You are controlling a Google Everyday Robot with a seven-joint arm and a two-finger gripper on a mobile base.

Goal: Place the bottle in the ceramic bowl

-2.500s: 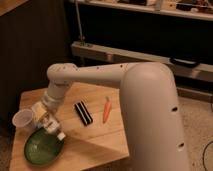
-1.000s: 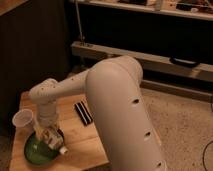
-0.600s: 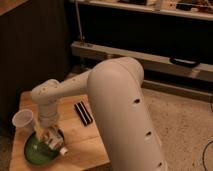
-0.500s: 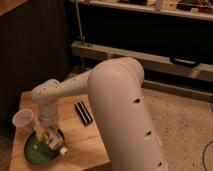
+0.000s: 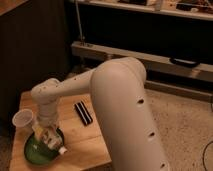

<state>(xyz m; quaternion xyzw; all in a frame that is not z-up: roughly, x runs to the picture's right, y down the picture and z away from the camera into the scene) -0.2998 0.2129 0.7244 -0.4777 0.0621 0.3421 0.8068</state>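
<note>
The green ceramic bowl [image 5: 35, 152] sits at the front left corner of the wooden table. My gripper [image 5: 45, 132] is low over the bowl and shut on the bottle [image 5: 51, 140]. The bottle lies slanted inside the bowl, its whitish-yellow label up. Its white cap [image 5: 62, 149] points to the bowl's right rim. The white arm reaches down from the upper right and hides part of the bowl's far side.
A translucent white cup [image 5: 22, 119] stands just behind and left of the bowl. A black striped bar [image 5: 83, 113] lies on the table [image 5: 85, 145] to the right of the gripper. A dark metal shelf unit stands behind.
The gripper came down with the bottle from above the bowl into it. Over the last second it has stayed almost still.
</note>
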